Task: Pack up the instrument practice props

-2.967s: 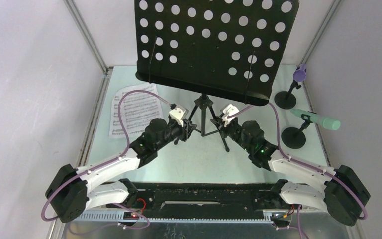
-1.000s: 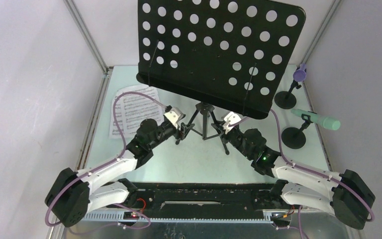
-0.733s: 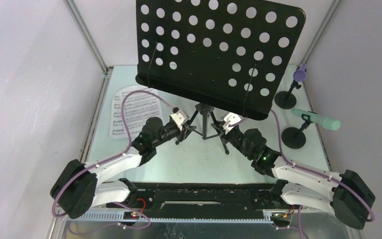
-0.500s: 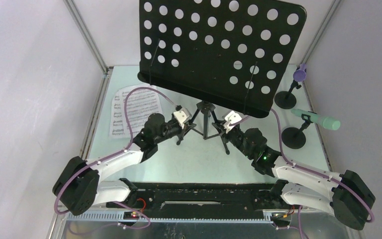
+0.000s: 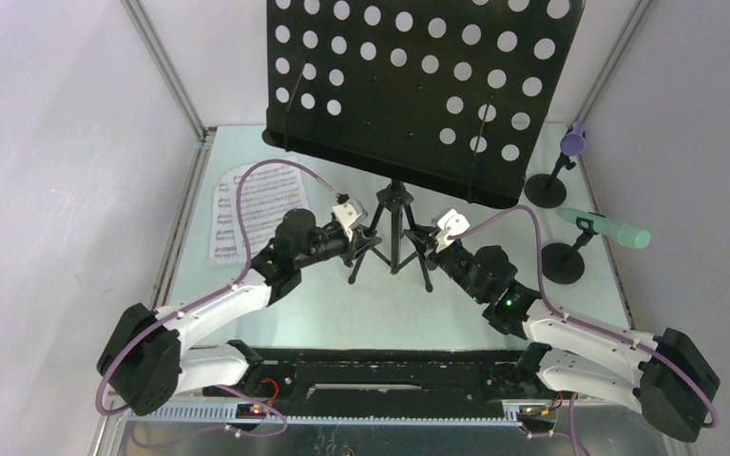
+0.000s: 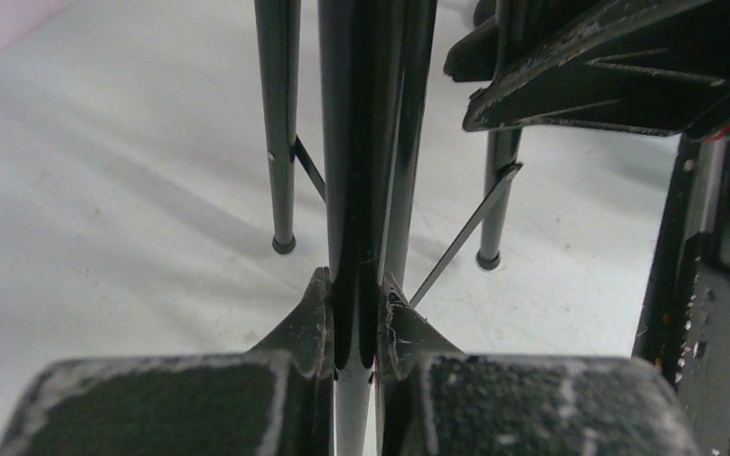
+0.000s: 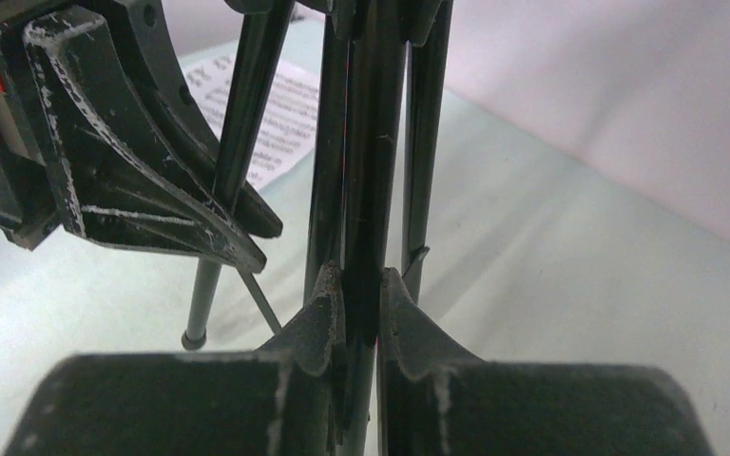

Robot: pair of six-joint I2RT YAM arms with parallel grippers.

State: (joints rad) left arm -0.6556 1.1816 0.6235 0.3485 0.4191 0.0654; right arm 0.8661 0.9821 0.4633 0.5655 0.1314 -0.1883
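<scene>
We're seeing the black music rack [image 5: 394, 223] standing mid-surface [image 5: 342, 309], pole vertical, perforated plate [image 5: 418, 95] tilting up top and hiding the far surface. L pincer [image 6: 355, 304] and R pincer [image 7: 361, 294] are each clamping a tripod tube, narrow, from opposite sides, crowding each other. Sheet music [image 5: 247, 204] is lying flat at left. Purple mic [image 5: 573, 142] and mint mic [image 5: 608, 228] are sitting in holders at right, well apart from the rack.

music rack [image 5: 409, 76]: 1 | sheet-music pages [image 5: 266, 204]: 2 | purple microphone [image 5: 573, 142]: 1 | mint-green microphone [image 5: 608, 229]: 1 | mic holders [image 5: 545, 193] [image 5: 563, 264]: 2
</scene>
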